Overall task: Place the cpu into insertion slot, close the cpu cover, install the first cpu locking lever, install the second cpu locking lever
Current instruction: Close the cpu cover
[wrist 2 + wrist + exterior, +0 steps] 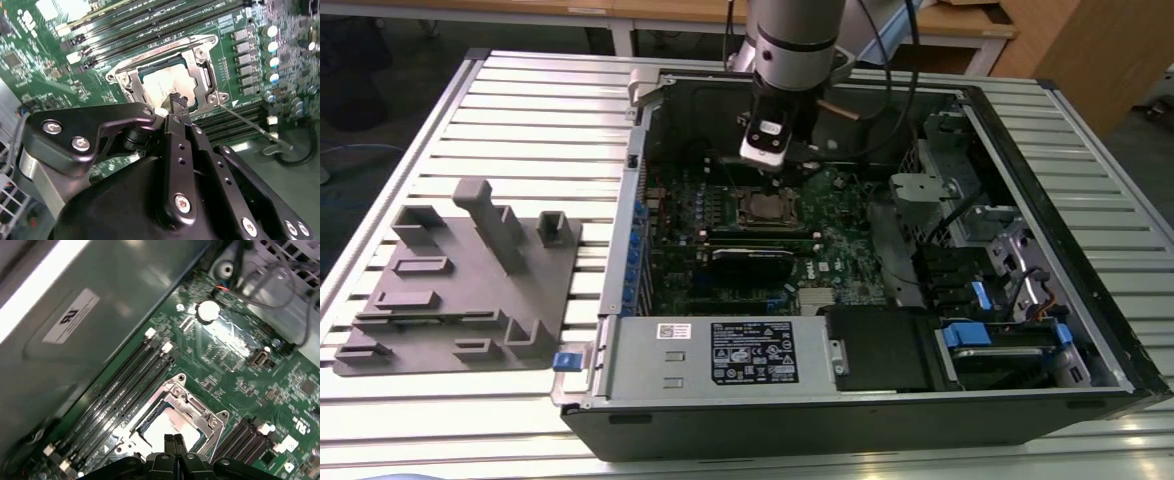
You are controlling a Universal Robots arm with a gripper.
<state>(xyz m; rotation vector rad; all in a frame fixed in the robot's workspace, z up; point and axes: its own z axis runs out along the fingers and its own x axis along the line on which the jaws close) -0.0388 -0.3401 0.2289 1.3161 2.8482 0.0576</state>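
The cpu (161,82) lies in the insertion slot (766,210) on the green board, its dull silver face showing through the cut-out. The cpu cover (204,75) lies down flat around it as a silvery frame. One thin locking lever (250,124) sticks out free from the socket's corner over the board; another (165,46) runs along the socket's edge. My gripper (178,101) hangs just above the socket's edge, fingers together with nothing between them. In the first wrist view the fingertips (170,440) hover over the cpu (165,426) and cover (194,409).
The open computer case (620,240) rests on a slatted table. A grey box with a black label (720,350) sits at its near side, drive bays and cables (961,230) on the exterior view's right. Memory slots (125,385) flank the socket. A grey fixture block (460,280) stands outside.
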